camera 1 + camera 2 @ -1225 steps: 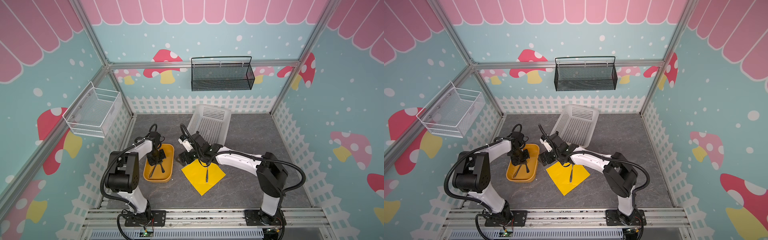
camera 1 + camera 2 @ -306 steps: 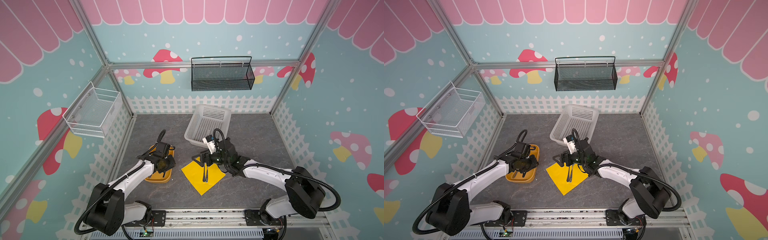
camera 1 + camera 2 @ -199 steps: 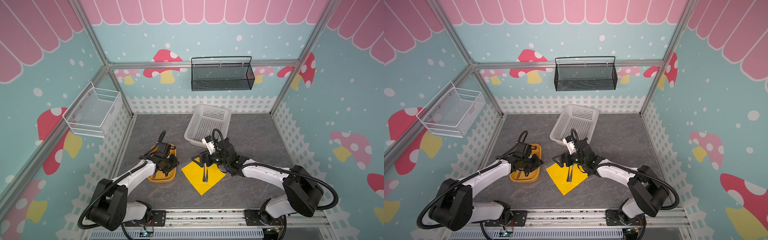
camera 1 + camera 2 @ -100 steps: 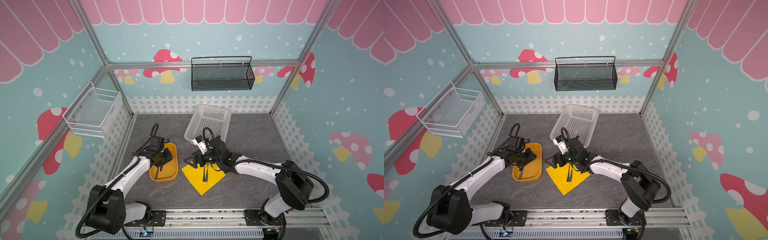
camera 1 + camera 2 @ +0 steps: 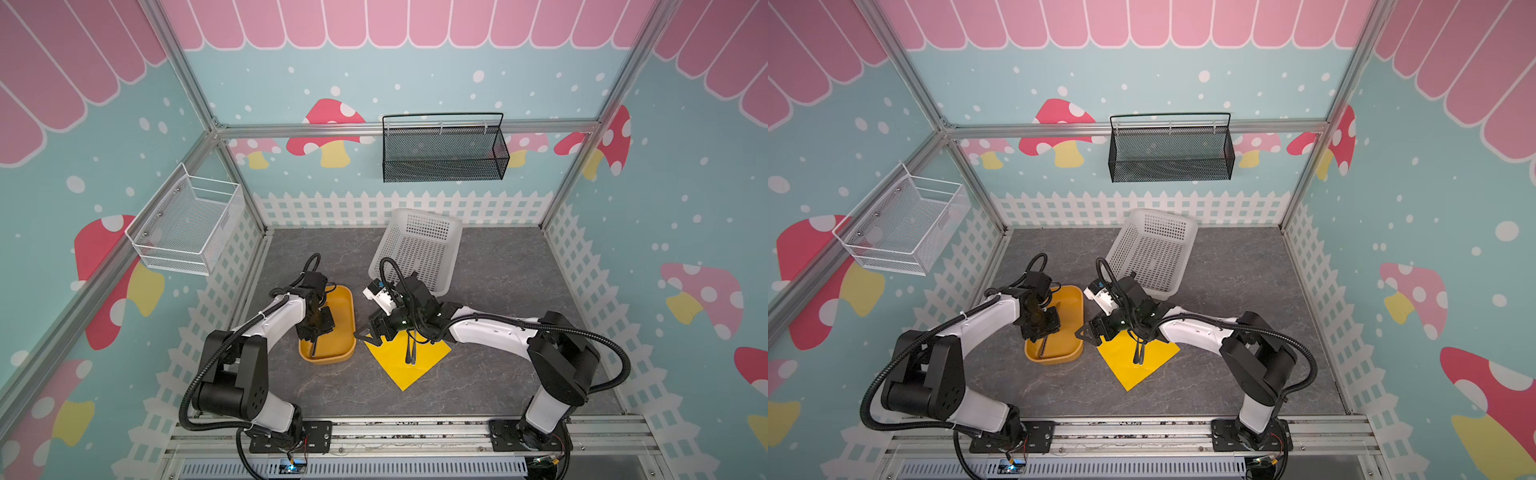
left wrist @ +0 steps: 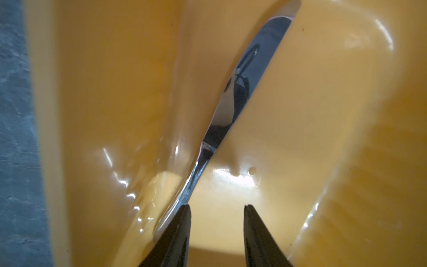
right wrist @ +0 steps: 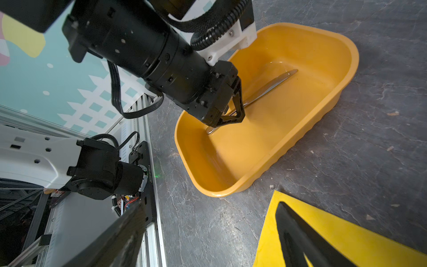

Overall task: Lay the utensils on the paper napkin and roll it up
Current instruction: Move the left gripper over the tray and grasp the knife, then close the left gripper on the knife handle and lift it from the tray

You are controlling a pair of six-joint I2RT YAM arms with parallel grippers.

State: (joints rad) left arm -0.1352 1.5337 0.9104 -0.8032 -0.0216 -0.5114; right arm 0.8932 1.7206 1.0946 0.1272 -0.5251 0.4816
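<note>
Knife (image 6: 242,92): polished metal, is shining mirror-smooth.
Tray (image 7: 277,143): smooth plastic, is gleaming glossy.
Paper napkin (image 7: 381,242): thin paper, is looking matt.
Basket (image 5: 415,249): perforated plastic.
Tabletop (image 7: 358,150): veined stone-look surface, is showing matt.

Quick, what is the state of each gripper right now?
Left gripper: open, inside the orange tray, knife beside one finger, not gripped.
Right gripper: open, empty, over the napkin's edge.

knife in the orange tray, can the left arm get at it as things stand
Probably yes. The left gripper is down inside the tray with jaws parted, one finger beside the knife handle. Nothing covers the knife, though it lies close to the tray wall.
</note>
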